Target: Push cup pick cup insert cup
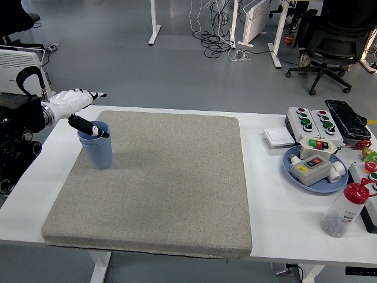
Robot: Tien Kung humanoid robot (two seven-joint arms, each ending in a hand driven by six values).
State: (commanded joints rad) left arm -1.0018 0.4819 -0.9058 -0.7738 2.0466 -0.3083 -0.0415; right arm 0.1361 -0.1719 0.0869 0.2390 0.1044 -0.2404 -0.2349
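Two blue cups [97,147] stand nested, one fully inside the other, upright on the grey mat [159,183] near its far left corner. My left hand [82,112] hovers just above and left of the cups' rim. Its white fingers [79,97] are spread out flat, and the dark thumb reaches down over the rim. The hand holds nothing. My right arm is out of the picture.
A blue plate [290,166] with plastic containers sits at the right, with button boxes [310,121] behind it, a white switch [278,137], and a red-capped bottle [344,210] near the right front. The mat covers most of the table [283,224].
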